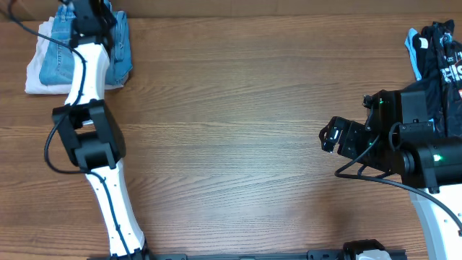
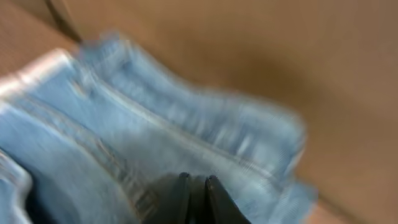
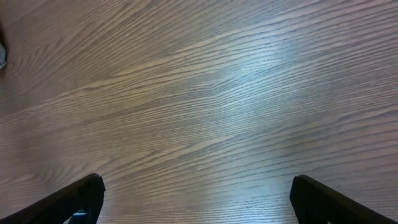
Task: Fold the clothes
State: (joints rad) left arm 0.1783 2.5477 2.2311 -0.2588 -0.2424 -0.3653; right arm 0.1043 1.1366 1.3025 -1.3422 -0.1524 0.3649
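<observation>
Seen from above, the wooden table (image 1: 238,108) runs the whole width, with my two arms at either end. The folded light blue jeans (image 1: 119,45) lie at the far left corner, stacked on a pale cream garment (image 1: 32,78) whose edge shows at the near left of the pile. My left arm reaches up over that pile and covers its middle. In my left wrist view, which is blurred, my left gripper (image 2: 198,178) sits right over the faded denim, its seams and folded edges filling most of the picture. Its two dark fingers (image 2: 184,196) are drawn nearly together, with only a thin dark slit between them; the blur hides whether any cloth is pinched there. My right gripper (image 3: 198,180) is released, its fingers spread wide at the bottom corners of my right wrist view, with bare wood grain beneath and nothing between them. A black garment with white lettering (image 1: 442,54) lies at the far right edge, beside my right arm and well apart from the jeans.
</observation>
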